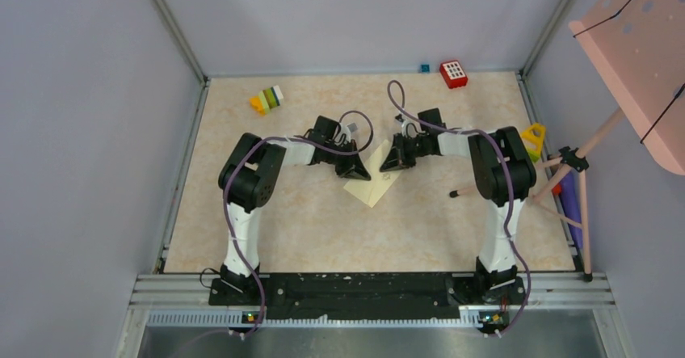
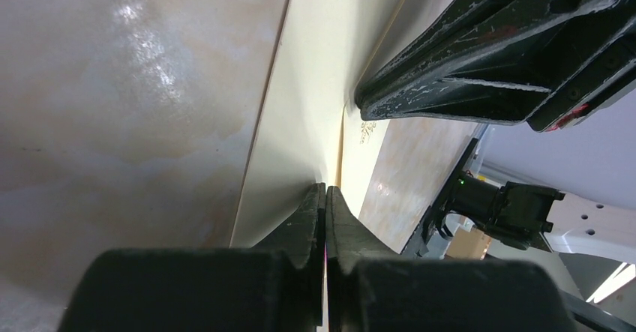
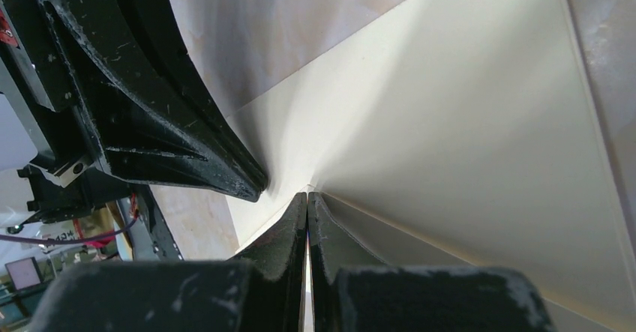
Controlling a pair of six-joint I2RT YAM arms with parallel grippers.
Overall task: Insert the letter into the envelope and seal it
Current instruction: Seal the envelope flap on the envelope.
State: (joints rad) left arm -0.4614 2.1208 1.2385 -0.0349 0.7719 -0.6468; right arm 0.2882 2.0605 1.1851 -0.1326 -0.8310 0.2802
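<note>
The pale cream envelope (image 1: 373, 187) lies slantwise on the tabletop between the two arms, with a small dark mark (image 1: 386, 175) on its face. My left gripper (image 1: 358, 170) is shut at the edge across the envelope's middle. In the left wrist view, its jaws (image 2: 325, 188) pinch a thin edge of the cream paper (image 2: 300, 107). My right gripper (image 1: 393, 162) is shut at the same inner edge. The right wrist view shows those jaws (image 3: 307, 194) closed at the inner edge of the envelope (image 3: 450, 107). The two grippers almost touch. The letter is hidden; no separate sheet shows.
A stack of coloured blocks (image 1: 266, 99) lies at the back left. A red block with white dots (image 1: 453, 73) and a tiny blue cube (image 1: 424, 68) sit by the back wall. A yellow toy (image 1: 533, 140) and a pink perforated stand (image 1: 638, 51) on a tripod (image 1: 573, 164) are at the right.
</note>
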